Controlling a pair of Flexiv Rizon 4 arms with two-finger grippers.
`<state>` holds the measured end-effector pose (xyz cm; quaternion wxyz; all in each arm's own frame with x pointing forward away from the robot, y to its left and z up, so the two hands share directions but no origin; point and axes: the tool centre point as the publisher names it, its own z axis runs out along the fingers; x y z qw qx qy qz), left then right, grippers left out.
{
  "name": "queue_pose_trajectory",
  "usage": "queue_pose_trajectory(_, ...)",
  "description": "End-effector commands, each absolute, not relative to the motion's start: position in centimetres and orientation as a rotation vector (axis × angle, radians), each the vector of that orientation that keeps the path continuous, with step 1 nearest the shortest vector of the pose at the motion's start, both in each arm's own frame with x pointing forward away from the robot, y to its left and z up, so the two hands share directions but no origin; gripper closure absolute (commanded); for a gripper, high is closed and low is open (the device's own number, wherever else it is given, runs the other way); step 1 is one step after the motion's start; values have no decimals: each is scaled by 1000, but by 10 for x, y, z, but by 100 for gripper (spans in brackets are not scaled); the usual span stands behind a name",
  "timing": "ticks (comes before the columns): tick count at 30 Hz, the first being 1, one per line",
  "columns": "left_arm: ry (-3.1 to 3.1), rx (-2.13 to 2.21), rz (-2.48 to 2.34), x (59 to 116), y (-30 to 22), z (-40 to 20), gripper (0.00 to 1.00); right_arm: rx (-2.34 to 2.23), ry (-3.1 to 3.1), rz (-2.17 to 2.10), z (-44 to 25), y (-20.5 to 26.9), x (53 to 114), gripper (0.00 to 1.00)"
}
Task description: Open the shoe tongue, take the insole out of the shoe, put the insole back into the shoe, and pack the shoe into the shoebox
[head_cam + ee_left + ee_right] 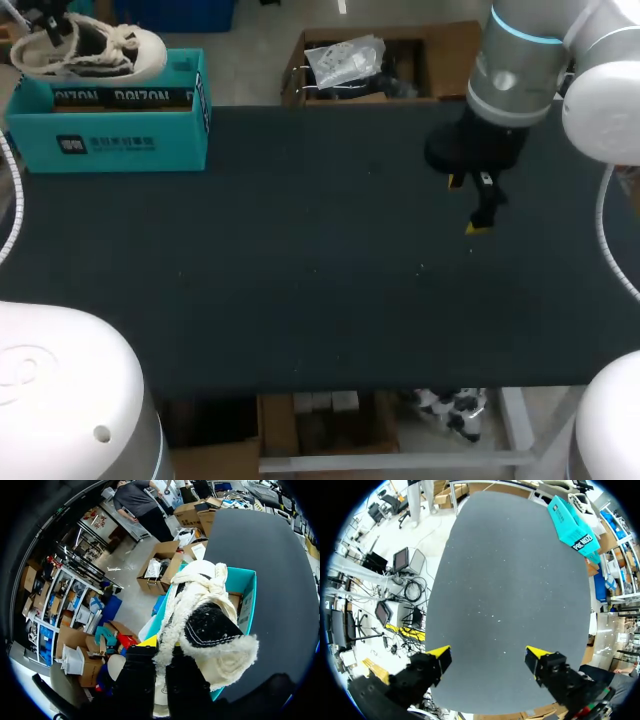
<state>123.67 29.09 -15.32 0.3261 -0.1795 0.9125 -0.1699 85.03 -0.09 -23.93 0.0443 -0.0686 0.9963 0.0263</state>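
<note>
gripping the shoe (210, 625) by its fleecy collar over the shoebox (110, 140), the left gripper (162, 652) was clenched; light, squashy, it seemed firmer at the sole. right gripper (487, 655) gaped empty.

One shoe (90, 55), cream and fleecy. One teal shoebox (110, 140). One dark bench (300, 300). Two white arms, the left arm (60, 400) and the right arm (530, 60). Two tools, one on each arm: the left tool (162, 652) and the right tool (489, 654).
</note>
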Motion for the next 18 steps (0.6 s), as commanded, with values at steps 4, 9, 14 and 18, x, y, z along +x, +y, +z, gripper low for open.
queue_pose_trajectory(4, 2499, -422, -461, 1271, 287, -218, 100, -210, 3049, 78, -238, -1, 850, 0)
queue_pose_trajectory(9, 2548, -400, -446, 1270, 283, -243, 100, -210, 3049, 78, -238, -1, 850, 0)
queue_pose_trajectory(14, 2620, -396, -457, 1271, 283, -266, 100, -210, 3049, 78, -238, -1, 850, 0)
queue_pose_trajectory(18, 2666, -393, -454, 1273, 281, -284, 100, -210, 3049, 78, -238, -1, 850, 0)
